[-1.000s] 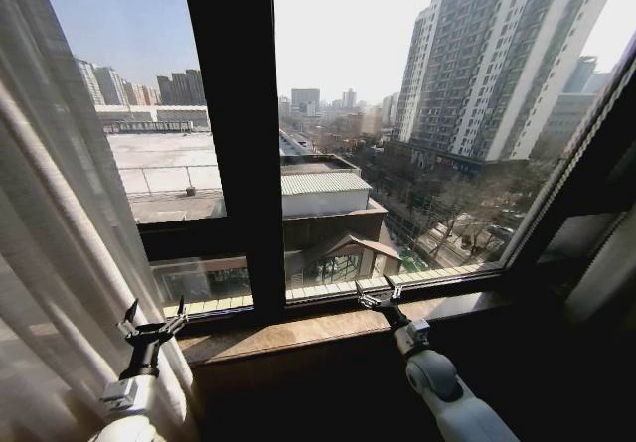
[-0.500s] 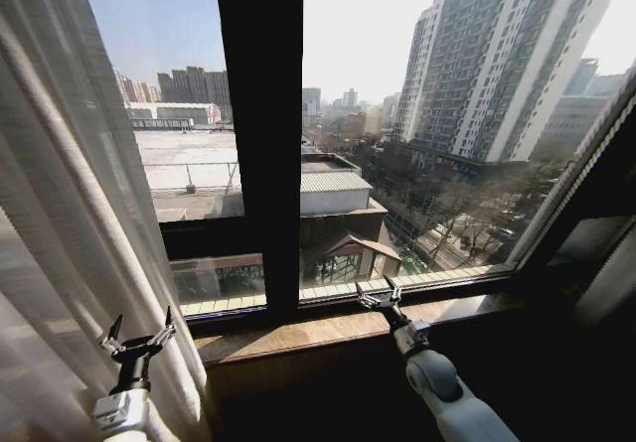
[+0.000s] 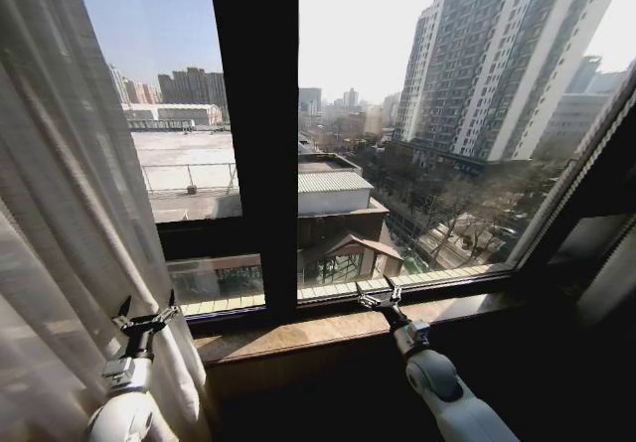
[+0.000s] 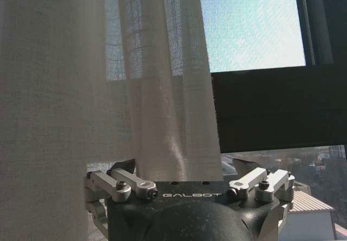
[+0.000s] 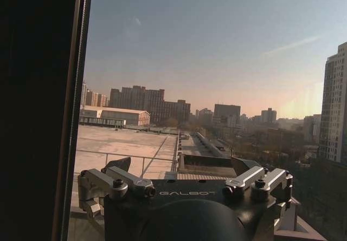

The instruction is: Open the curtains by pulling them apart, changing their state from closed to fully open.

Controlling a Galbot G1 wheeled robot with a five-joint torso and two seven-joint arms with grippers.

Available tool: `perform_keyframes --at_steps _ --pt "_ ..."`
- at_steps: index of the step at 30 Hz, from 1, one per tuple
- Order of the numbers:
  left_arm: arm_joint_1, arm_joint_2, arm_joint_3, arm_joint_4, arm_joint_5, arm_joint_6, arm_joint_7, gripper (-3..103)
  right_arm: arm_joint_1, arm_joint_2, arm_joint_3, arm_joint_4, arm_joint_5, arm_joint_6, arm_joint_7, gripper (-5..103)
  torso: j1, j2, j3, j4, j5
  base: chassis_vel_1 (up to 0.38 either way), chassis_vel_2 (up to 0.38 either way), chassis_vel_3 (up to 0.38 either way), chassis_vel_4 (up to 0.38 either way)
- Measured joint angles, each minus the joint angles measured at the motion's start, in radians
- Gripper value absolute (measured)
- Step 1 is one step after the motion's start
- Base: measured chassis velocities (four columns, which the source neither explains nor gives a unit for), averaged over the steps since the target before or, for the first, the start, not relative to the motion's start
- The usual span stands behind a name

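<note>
- The sheer white pleated mesh curtain [image 3: 60, 214] hangs bunched along the window's left side, its inner edge stopping short of the dark vertical window frame post [image 3: 256, 144]; the glass to the right is bare.
- My left gripper [image 3: 146, 318] sits low against the curtain's bottom folds, just above the brown wooden sill [image 3: 298, 331], with its jaws spread wide and nothing clamped.
- In the left wrist view the pleats [image 4: 168, 89] drop right between the open linkages, so I judge the fabric lies in the jaw gap, though I cannot tell for sure whether it touches either finger.
- To do this step well, I'd gather several pleats rather than one thin fold, so the mesh doesn't slip when pulled.
- I'd draw sideways, toward the left wall, keeping the pull level; dragging downward would load the curtain's hanging instead of sliding it.
- I'd keep the fingers off the sill edge while moving.
- My right gripper [image 3: 380, 298] rests at the sill by the lower window rail, jaws apart and empty, well away from the fabric.
</note>
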Motion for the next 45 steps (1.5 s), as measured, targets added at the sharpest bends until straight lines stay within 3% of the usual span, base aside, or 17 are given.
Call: perform_keyframes --at_steps 4,6,7,9,11,17,20,24,26,28,45 --pt "-0.015 0.009 0.016 0.012 -0.027 -0.008 0.037 90 0.0 0.0 0.0 0.0 0.0 0.0 0.0 100 0.0 0.0 0.0 0.0002 -0.0001 0.0 0.0 0.0 0.0" --pt "-0.021 0.008 0.018 0.019 -0.031 -0.016 0.043 80 0.0 0.0 0.0 0.0 0.0 0.0 0.0 100 0.0 0.0 0.0 0.0001 -0.0001 0.0 0.0 0.0 0.0" --pt "-0.021 0.008 0.018 0.019 -0.031 -0.016 0.043 80 0.0 0.0 0.0 0.0 0.0 0.0 0.0 100 0.0 0.0 0.0 0.0001 -0.0001 0.0 0.0 0.0 0.0" --pt "-0.022 0.003 0.018 0.022 -0.033 -0.019 0.043 68 0.0 0.0 0.0 0.0 0.0 0.0 0.0 100 0.0 0.0 0.0 0.0002 -0.0001 0.0 0.0 0.0 0.0" --pt "-0.021 0.001 0.018 0.023 -0.033 -0.019 0.042 68 0.0 0.0 0.0 0.0 0.0 0.0 0.0 100 0.0 0.0 0.0 0.0002 -0.0001 0.0 0.0 0.0 0.0" --pt "-0.01 -0.014 0.008 0.022 -0.024 -0.013 0.019 40 0.0 0.0 0.0 0.0 0.0 0.0 0.0 100 0.0 0.0 0.0 0.0002 -0.0001 0.0 0.0 0.0 0.0" --pt "-0.003 -0.019 0.001 0.019 -0.021 -0.011 0.013 34 0.0 0.0 0.0 0.0 0.0 0.0 0.0 100 0.0 0.0 0.0 0.0002 -0.0001 0.0 0.0 0.0 0.0" --pt "0.006 -0.021 -0.011 0.016 -0.019 -0.01 0.011 14 0.0 0.0 0.0 0.0 0.0 0.0 0.0 100 0.0 0.0 0.0 0.0002 0.0 0.0 0.0 0.0 0.0" --pt "0.008 -0.021 -0.014 0.015 -0.019 -0.01 0.011 14 0.0 0.0 0.0 0.0 0.0 0.0 0.0 100 0.0 0.0 0.0 0.0002 0.0 0.0 0.0 0.0 0.0" --pt "0.01 -0.021 -0.019 0.014 -0.018 -0.011 0.011 3 0.0 0.0 0.0 0.0 0.0 0.0 0.0 100 0.0 0.0 0.0 0.0002 -0.0001 0.0 0.0 0.0 0.0" --pt "0.017 -0.021 -0.029 0.011 -0.015 -0.015 0.011 0 0.0 0.0 0.0 0.0 0.0 0.0 0.0 100 0.0 0.0 0.0 0.0001 0.0 0.083 0.039 -0.081 -0.045"
